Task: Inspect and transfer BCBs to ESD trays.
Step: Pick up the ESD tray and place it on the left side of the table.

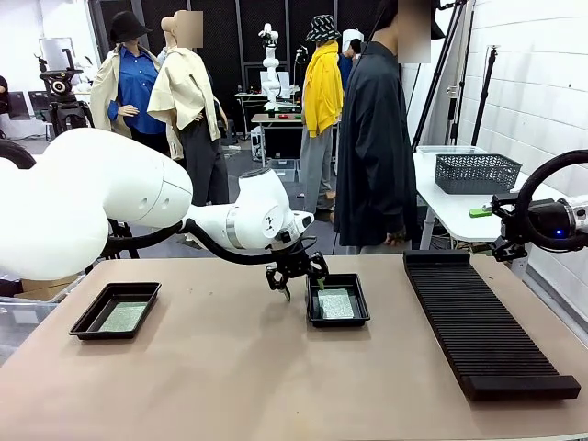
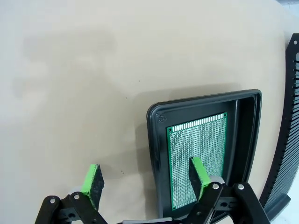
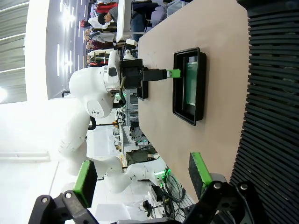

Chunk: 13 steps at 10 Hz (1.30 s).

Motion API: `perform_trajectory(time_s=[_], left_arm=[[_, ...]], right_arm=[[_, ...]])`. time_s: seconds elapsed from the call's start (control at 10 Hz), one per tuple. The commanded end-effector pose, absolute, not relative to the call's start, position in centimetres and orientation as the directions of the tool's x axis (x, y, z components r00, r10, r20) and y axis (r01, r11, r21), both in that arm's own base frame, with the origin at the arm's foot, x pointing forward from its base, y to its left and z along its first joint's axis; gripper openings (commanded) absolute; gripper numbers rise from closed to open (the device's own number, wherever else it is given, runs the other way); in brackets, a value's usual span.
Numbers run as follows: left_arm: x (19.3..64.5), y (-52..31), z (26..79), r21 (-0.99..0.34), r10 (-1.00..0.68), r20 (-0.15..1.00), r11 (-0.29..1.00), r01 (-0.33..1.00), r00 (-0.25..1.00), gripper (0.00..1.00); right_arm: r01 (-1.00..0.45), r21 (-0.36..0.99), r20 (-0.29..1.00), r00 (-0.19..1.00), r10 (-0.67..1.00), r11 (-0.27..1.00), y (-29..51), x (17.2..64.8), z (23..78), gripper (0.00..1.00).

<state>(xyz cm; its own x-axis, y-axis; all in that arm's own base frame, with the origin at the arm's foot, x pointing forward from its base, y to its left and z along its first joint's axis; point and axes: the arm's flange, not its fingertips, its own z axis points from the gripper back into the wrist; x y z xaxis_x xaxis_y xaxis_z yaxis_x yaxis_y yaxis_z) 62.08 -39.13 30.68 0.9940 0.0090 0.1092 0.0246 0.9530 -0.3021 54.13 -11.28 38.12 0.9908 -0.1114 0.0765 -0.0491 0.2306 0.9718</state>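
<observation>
Beige counter [image 1: 230, 367] holds a tray [image 1: 338, 317] with a green board [image 1: 336, 303] lying flat inside, left pincer [image 1: 296, 272] open above its rim, empty.

No text, label, brand, number or sign can be read anywhere; the green board [image 2: 198, 156] lying in the black tray [image 2: 250, 135] beneath the left gripper's [image 2: 145, 179] spread fingers carries just a plain grid of holes, and a small embossed mark in the tray's corner is too faint to make out
</observation>
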Motion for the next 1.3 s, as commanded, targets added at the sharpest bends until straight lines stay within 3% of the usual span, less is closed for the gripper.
perform_trajectory(time_s=[0.0, 0.2, 0.6, 0.7, 1.1, 1.2], left_arm=[[61.96, -38.63, 30.79, -0.32, -0.014, 0.099, 0.947, 0.045, 0.995, 0.87], [62.04, -38.79, 30.71, -0.323, -0.023, 0.103, 0.945, 0.055, 0.994, 0.63], [62.2, -39.05, 30.82, -0.33, -0.027, 0.08, 0.943, 0.052, 0.996, 0.05], [62.2, -39.09, 30.9, -0.326, -0.021, 0.076, 0.944, 0.044, 0.997, 0.0], [62.03, -39.0, 30.98, -0.321, -0.023, 0.083, 0.946, 0.049, 0.996, 0.0], [62.03, -38.87, 31.0, -0.292, 0.055, 0.09, 0.956, -0.026, 0.994, 0.0]], right_arm=[[-0.043, 0.97, 0.071, 0.991, -0.111, 0.238, -11.07, 53.97, 38.17, 1.0], [-0.043, 0.97, 0.071, 0.991, -0.111, 0.238, -11.07, 53.97, 38.17, 1.0], [-0.043, 0.97, 0.071, 0.991, -0.111, 0.238, -11.07, 53.97, 38.17, 1.0], [-0.043, 0.97, 0.071, 0.991, -0.111, 0.238, -11.07, 53.97, 38.17, 1.0], [-0.043, 0.97, 0.071, 0.991, -0.111, 0.238, -11.07, 53.97, 38.17, 1.0], [-0.043, 0.97, 0.071, 0.991, -0.111, 0.238, -11.07, 53.97, 38.17, 1.0]])
